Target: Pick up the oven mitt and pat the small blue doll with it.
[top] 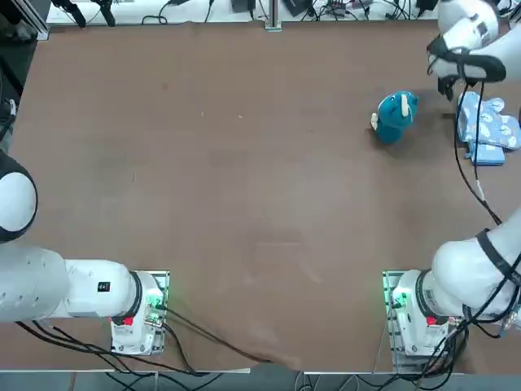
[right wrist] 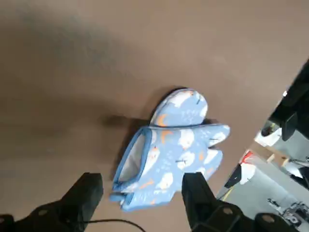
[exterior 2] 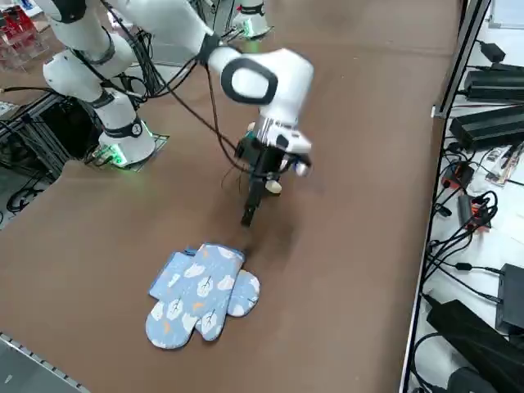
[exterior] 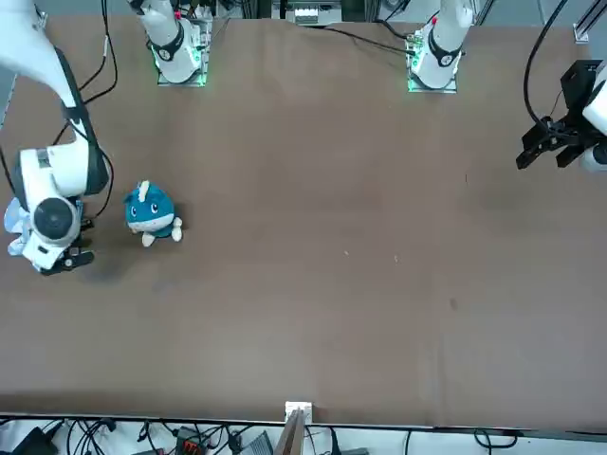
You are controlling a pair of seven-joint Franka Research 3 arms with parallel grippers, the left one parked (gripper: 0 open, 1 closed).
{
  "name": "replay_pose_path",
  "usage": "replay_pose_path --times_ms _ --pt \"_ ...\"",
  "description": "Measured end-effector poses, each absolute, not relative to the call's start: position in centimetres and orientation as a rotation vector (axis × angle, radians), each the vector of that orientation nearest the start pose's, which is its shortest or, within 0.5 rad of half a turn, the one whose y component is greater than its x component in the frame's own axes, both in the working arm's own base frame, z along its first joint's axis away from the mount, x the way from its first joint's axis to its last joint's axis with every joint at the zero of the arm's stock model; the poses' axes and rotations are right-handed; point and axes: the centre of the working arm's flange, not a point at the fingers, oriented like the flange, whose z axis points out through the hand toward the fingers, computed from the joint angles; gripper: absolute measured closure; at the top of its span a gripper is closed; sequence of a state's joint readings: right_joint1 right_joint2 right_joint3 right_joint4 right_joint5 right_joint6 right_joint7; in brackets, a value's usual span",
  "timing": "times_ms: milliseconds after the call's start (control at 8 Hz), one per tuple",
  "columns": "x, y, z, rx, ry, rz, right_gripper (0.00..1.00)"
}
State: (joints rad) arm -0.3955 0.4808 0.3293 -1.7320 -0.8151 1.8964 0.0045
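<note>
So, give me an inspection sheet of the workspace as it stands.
Surface: brown tabletop, bare over most of its middle.
Job's things: oven mitts, a blue patterned pair, partly overlapping; doll, apart from them on the table.
Clutter: nothing seen on the tabletop.
Right gripper: open, near the mitts, holding nothing.
Cables: one black cable hangs along the right arm; others lie beyond the table's far edge.
Surroundings: black boxes on a white surface beside the table; no person seen.
</note>
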Motion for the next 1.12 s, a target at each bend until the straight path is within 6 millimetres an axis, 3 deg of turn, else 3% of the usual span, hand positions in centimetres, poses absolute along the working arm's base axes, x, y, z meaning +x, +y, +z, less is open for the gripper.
replay_pose_path --times_ms 250,500,1125 --pt "64.8 -8.8 39.3 2.676 0.250 -0.329 0.00" --pt "65.1 -7.4 46.0 2.843 0.142 -0.292 0.00" --pt "62.5 -3.4 56.8 3.088 0.081 -0.069 0.00"
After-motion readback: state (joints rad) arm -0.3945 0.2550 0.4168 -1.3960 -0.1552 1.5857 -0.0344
